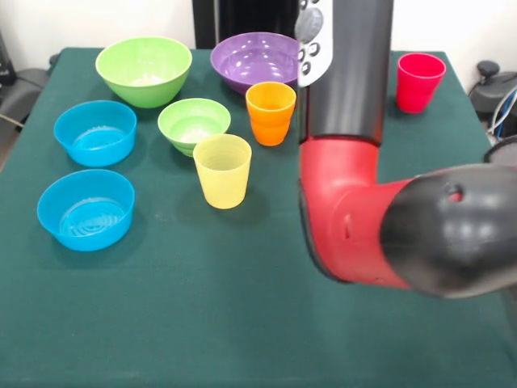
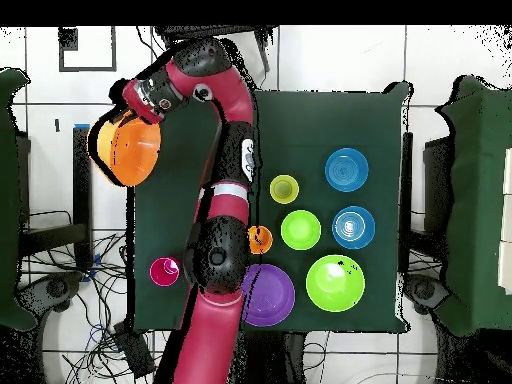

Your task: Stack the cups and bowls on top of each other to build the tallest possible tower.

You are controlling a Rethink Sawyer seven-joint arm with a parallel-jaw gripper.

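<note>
In the overhead view my gripper (image 2: 130,112) hangs past the table's left edge, shut on the rim of a huge orange bowl (image 2: 125,150) that tilts in the air. The front view shows only my arm's elbow (image 1: 347,162). On the table stand an orange cup (image 1: 271,113), a yellow cup (image 1: 222,170) and, apart at the right, a red cup (image 1: 420,81). Open side up sit a large green bowl (image 1: 144,71), a purple bowl (image 1: 254,61), a small green bowl (image 1: 194,125) and two light blue bowls (image 1: 95,133) (image 1: 86,208). No tower is in view.
The dark green table (image 1: 242,323) is bare cloth along its near half in the front view. My arm crosses the table's left part in the overhead view (image 2: 230,180), passing between the red cup (image 2: 164,270) and the orange cup (image 2: 260,238). Cables lie on the floor around the table.
</note>
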